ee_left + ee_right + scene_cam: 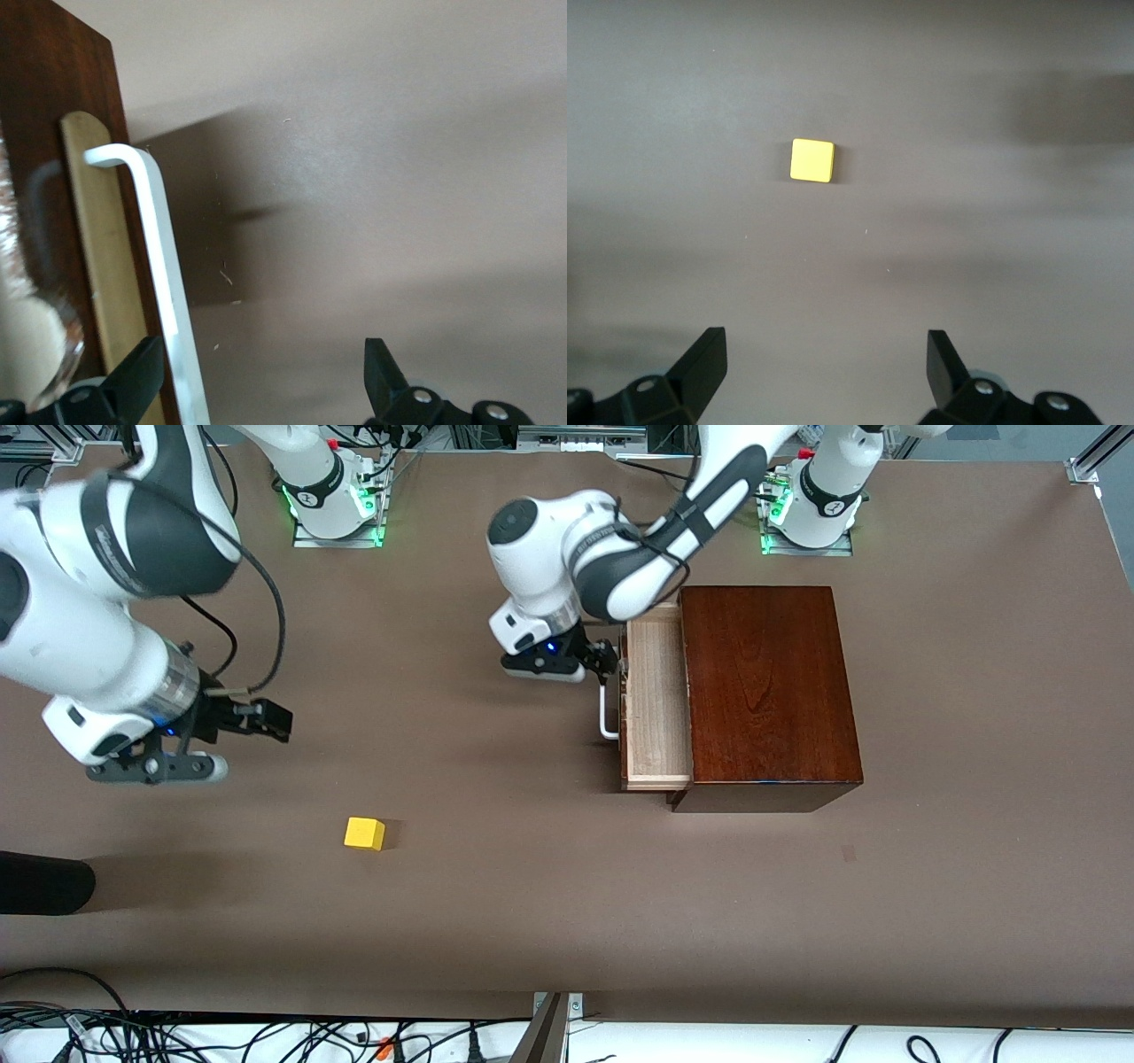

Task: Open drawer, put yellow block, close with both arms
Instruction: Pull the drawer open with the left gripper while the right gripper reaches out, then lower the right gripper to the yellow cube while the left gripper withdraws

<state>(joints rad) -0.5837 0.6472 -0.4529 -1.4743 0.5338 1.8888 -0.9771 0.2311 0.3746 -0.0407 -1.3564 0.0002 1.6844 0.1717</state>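
1. Mahogany box [769,691] sits toward the left arm's end of the table; I see its drawer [657,700] pulled partway out, the pale tray showing.
2. I have the left gripper [604,666] at the drawer's white handle [607,713], fingers [133,385] spread wide, with the bar running between them and not clamped.
3. I see the yellow block [364,833] lying on the brown table [549,903], well apart from the box, nearer the front camera and toward the right arm's end.
4. My right gripper [257,722] hovers over bare table near the block, its fingers wide apart and holding nothing.
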